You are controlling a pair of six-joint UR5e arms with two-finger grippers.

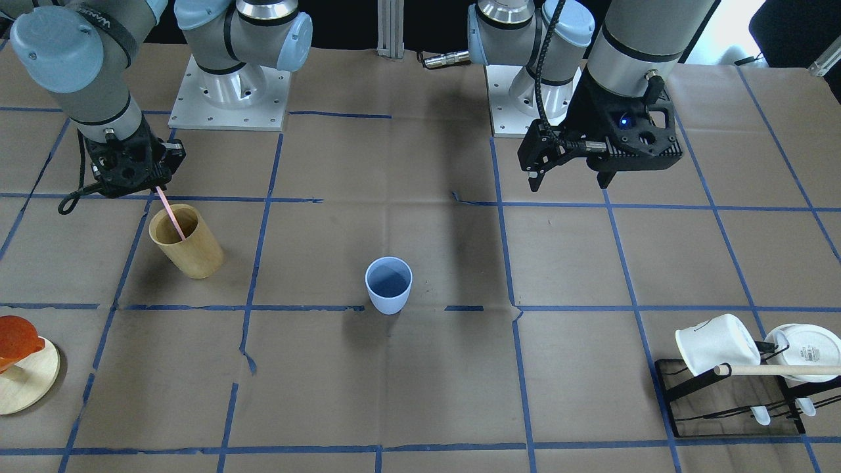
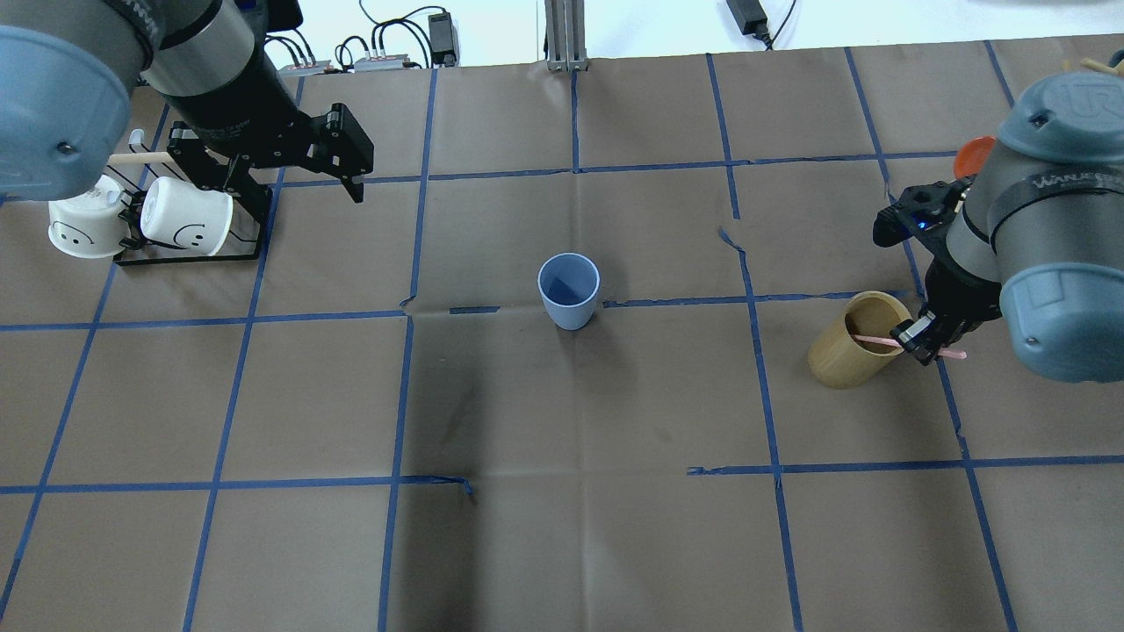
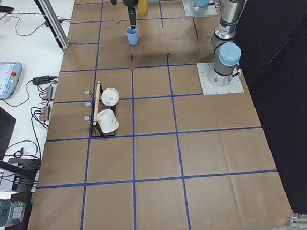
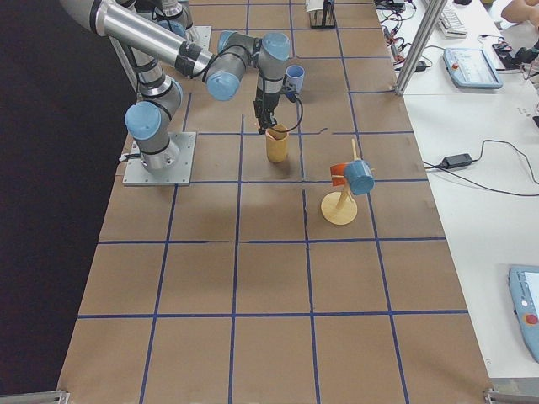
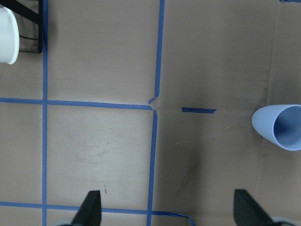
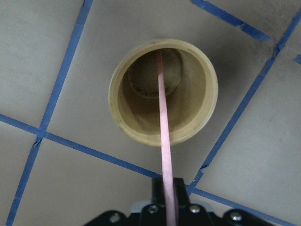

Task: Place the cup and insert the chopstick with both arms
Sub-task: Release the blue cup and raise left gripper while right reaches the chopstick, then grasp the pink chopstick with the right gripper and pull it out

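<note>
The light-blue cup [image 1: 388,284] stands upright and empty at the table's middle; it also shows in the overhead view [image 2: 569,290] and at the right edge of the left wrist view [image 5: 280,126]. My right gripper [image 1: 158,187] [image 6: 168,188] is shut on the top of the pink chopstick [image 1: 171,215] [image 6: 162,122]. The chopstick's lower end rests inside the tan wooden cup [image 1: 190,246] [image 2: 856,351]. My left gripper [image 1: 570,179] [image 5: 169,209] is open and empty, raised above the table, well to the cup's side near the rack.
A black rack [image 1: 723,401] holds two white mugs [image 2: 184,224] and a beige rod on my left. A round wooden stand [image 1: 23,378] with an orange piece sits on my right. The arm bases [image 1: 230,92] stand at the robot's edge.
</note>
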